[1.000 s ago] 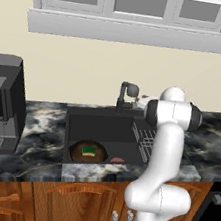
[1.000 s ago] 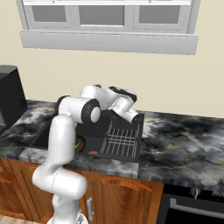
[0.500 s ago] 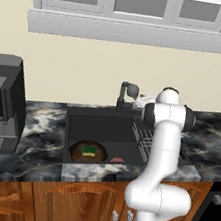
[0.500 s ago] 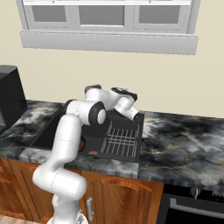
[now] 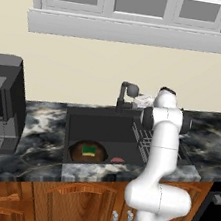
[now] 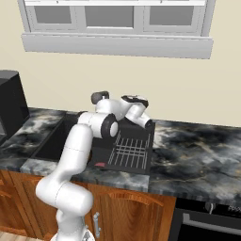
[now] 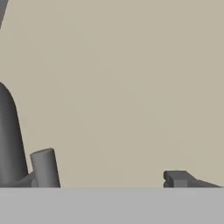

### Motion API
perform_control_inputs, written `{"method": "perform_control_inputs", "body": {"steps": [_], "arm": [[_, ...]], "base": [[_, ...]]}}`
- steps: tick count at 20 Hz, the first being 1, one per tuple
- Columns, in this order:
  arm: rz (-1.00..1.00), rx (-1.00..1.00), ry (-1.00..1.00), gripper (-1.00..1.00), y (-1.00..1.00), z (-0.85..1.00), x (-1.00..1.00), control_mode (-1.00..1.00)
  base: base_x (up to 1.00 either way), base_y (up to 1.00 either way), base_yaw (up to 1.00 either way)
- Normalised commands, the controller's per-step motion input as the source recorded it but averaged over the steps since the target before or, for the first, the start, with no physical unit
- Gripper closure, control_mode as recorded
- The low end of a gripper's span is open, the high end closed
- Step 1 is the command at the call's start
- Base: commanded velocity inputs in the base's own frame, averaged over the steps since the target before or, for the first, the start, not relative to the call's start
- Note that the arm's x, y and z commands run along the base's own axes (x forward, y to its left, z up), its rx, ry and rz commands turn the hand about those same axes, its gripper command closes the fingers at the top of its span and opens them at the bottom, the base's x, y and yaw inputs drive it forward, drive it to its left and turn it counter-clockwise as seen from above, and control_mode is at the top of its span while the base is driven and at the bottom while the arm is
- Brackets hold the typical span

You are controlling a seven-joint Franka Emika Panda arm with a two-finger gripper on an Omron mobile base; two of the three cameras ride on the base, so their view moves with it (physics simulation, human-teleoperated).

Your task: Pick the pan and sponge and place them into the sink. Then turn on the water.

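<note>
Two task things lie in the sink (image 5: 77, 122) together: the pan (image 5: 88, 152) sits on the basin floor toward its front left, and the sponge (image 5: 89, 150) rests green side up inside the pan. A small red drain (image 5: 117, 160) shows just right of the pan. The wire rack (image 6: 132, 148) fills the right part of the basin. Behind the basin stands the dark grey faucet (image 5: 126, 96), and the gripper (image 5: 143, 100) is raised just beside its head on the right, near the beige wall (image 7: 122, 78). From the hand camera the faucet's grey body rises at the left edge and one dark fingertip (image 7: 177, 178) sits far off to the right, so the jaws stand spread wide with nothing between them. On the marble counter (image 5: 42, 122) well left of the sink is the black coffee machine (image 5: 0, 102)
</note>
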Motion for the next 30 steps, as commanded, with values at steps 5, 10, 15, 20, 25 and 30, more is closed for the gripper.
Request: {"method": "perform_control_inputs", "body": {"steps": [5, 10, 15, 20, 25, 30], "arm": [[0.00, 0.00, 0.05, -1.00, 0.00, -0.22, 0.39, -1.00], [0.00, 0.00, 0.05, 1.00, 0.02, -0.22, 0.40, -1.00], [0.00, 0.00, 0.06, 1.00, 0.02, -0.23, 0.33, -1.00], [0.00, 0.00, 0.04, 1.00, -0.07, -0.17, 0.21, -1.00], [-0.01, 0.03, 0.04, 1.00, -0.31, -0.04, -0.02, -1.00], [-0.06, 0.07, 0.08, 1.00, -0.51, 0.00, -0.14, -1.00]], "base": [[0.00, 0.00, 0.00], [0.00, 0.00, 0.00], [0.00, 0.00, 0.00], [0.00, 0.00, 0.00], [0.00, 0.00, 0.00], [0.00, 0.00, 0.00]]}}
